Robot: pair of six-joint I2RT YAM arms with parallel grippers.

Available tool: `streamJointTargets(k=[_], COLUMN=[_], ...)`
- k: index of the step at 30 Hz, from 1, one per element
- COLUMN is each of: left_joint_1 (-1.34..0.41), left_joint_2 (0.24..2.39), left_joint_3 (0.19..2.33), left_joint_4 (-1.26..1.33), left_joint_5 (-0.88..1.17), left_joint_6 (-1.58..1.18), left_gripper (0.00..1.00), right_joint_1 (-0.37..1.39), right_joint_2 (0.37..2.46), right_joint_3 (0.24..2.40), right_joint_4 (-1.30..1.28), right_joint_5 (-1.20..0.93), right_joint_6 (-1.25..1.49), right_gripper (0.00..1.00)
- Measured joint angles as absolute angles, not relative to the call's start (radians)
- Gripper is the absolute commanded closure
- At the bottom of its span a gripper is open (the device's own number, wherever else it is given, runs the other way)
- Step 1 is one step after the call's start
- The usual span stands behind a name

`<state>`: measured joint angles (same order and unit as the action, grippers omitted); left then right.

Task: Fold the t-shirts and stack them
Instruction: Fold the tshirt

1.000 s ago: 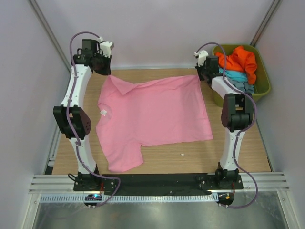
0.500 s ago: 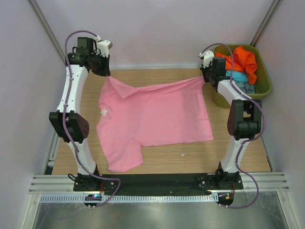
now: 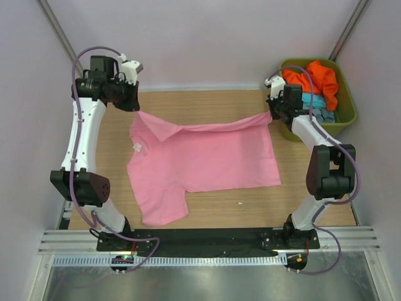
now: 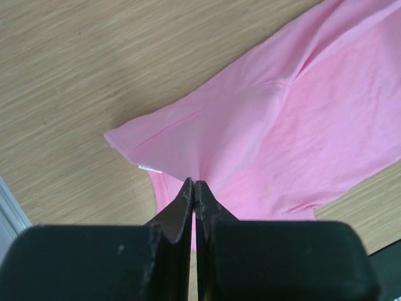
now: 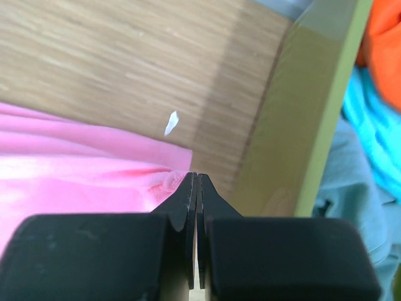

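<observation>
Left gripper: black fingers pinched shut on a far corner of the soft pink t-shirt. Matte fabric spread across the pale wood-grain worktop, far edge lifted into a sagging fold (small white neck label showing). Right gripper clamped on the opposite far corner, beside the olive plastic tub heaped with an orange tee and a light blue tee.

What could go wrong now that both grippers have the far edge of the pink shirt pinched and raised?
1. Slip: the left gripper and right gripper each pinch only a thin bit of edge on the pink t-shirt, so a corner might pull free.
2. Collision: the right gripper is close beside the green tub; drifting right could knock it.
3. Bunching: the near sleeve lies flat on the table and may drag during the fold.
</observation>
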<state>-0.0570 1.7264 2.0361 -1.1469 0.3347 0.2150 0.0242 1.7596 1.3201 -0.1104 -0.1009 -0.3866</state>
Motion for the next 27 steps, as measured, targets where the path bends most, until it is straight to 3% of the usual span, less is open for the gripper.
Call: streamJointTargets(k=[27], left_joint_1=[-0.030], left_joint_2=[1.552], left_joint_3=[1.649], left_joint_4=[-1.160], left_joint_5=[0.327], left_joint_6=[0.236], left_gripper=[1.00], right_joint_1=[0.041], right_joint_2=[1.583], right_joint_3=[1.113], right_joint_4=[-0.221], right_joint_5=[-0.160], right_joint_6=[-0.363], right_gripper=[0.99])
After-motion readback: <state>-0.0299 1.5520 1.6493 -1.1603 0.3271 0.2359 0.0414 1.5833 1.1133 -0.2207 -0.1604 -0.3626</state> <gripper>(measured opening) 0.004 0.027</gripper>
